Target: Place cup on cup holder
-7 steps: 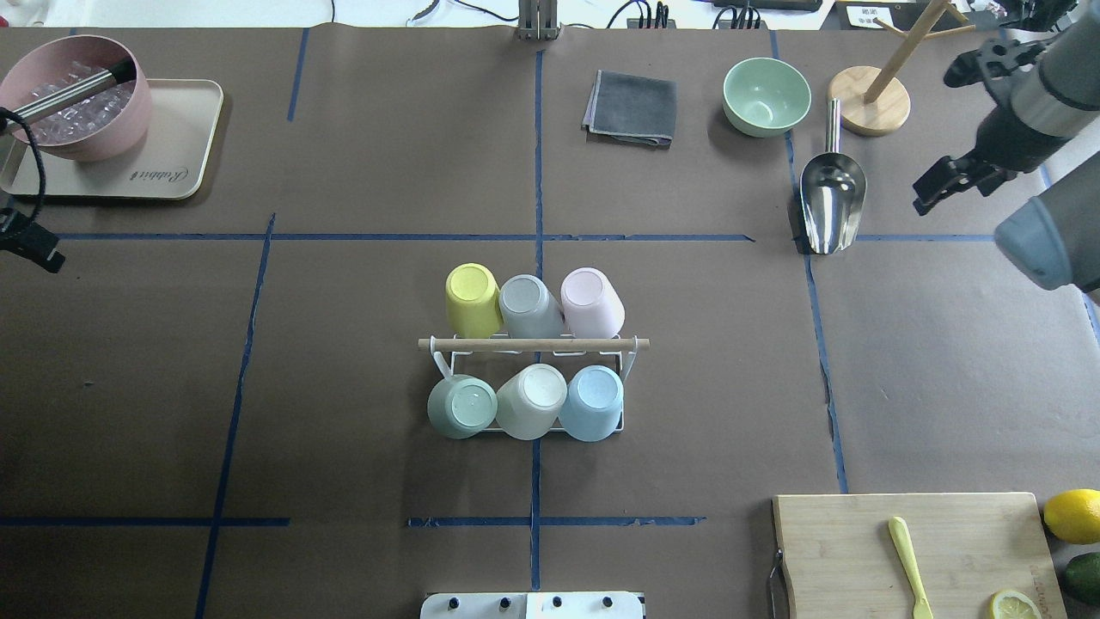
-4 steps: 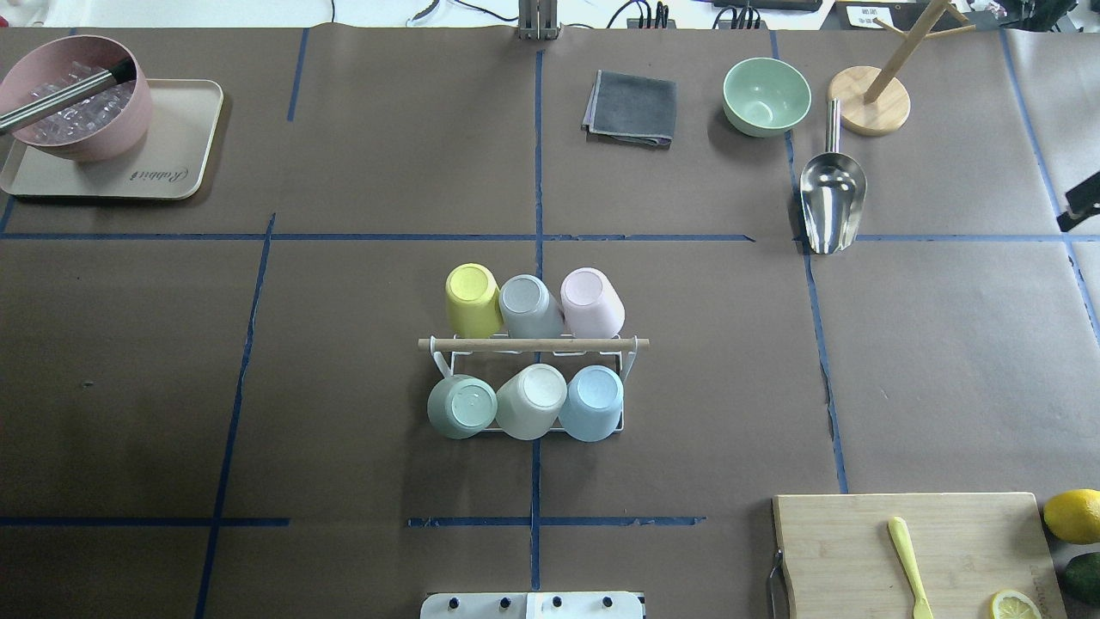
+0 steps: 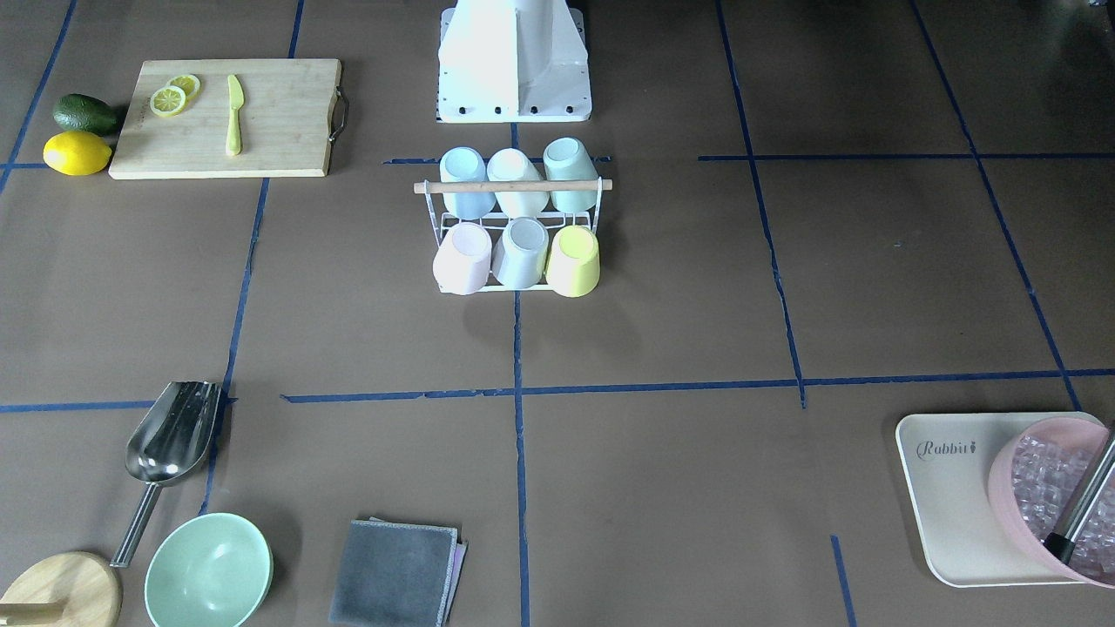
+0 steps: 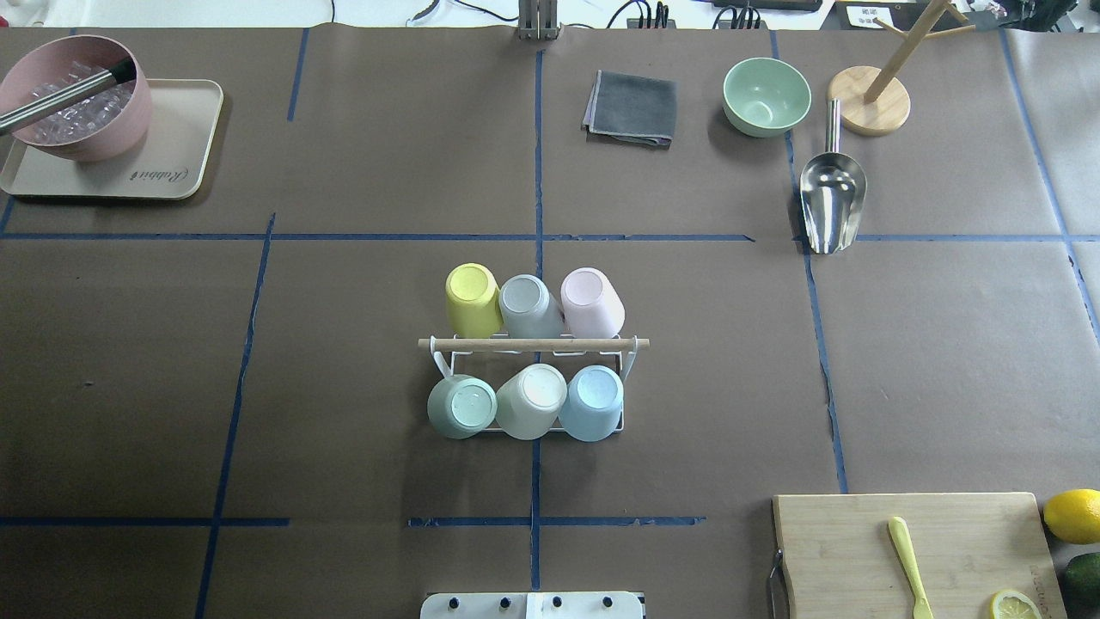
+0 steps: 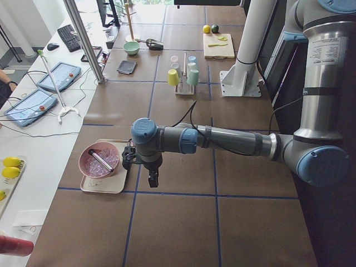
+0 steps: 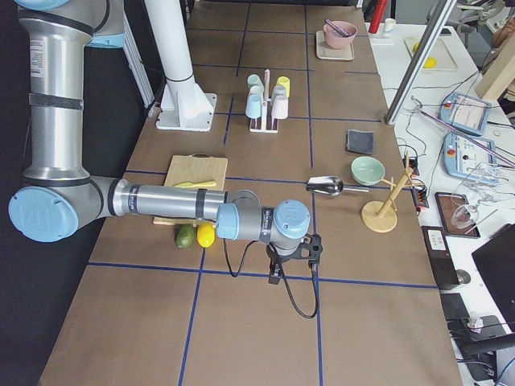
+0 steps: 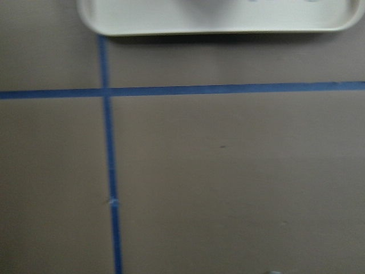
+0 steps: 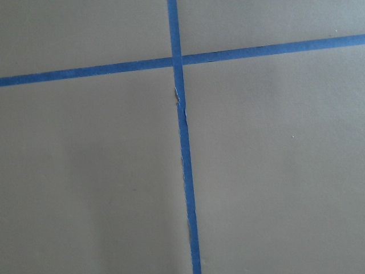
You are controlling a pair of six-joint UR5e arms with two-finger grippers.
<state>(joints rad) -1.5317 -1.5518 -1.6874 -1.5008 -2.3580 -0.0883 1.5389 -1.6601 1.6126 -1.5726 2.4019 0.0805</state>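
The white wire cup holder (image 4: 533, 344) with a wooden rod on top stands at the table's middle; it also shows in the front view (image 3: 512, 185). Several cups sit upside down on it: yellow (image 4: 473, 299), grey (image 4: 528, 305) and pink (image 4: 591, 301) on the far side, green (image 4: 462, 406), cream (image 4: 533, 400) and blue (image 4: 595, 401) on the near side. My left gripper (image 5: 153, 179) hangs beside the tray, far from the holder. My right gripper (image 6: 276, 273) hangs past the lemon. Both are open. The wrist views show only table, tape and, in the left one, the tray's edge.
A beige tray (image 4: 172, 146) with a pink bowl of ice (image 4: 73, 94) is far left. A grey cloth (image 4: 632, 107), green bowl (image 4: 765, 94), metal scoop (image 4: 831, 202) and wooden stand (image 4: 870, 107) are far right. A cutting board (image 4: 859, 550) and lemon (image 4: 1072, 514) lie near right.
Both arms have left the overhead view: the right arm pulled out past the right edge, the left past the left edge. The holder and cups have not moved.
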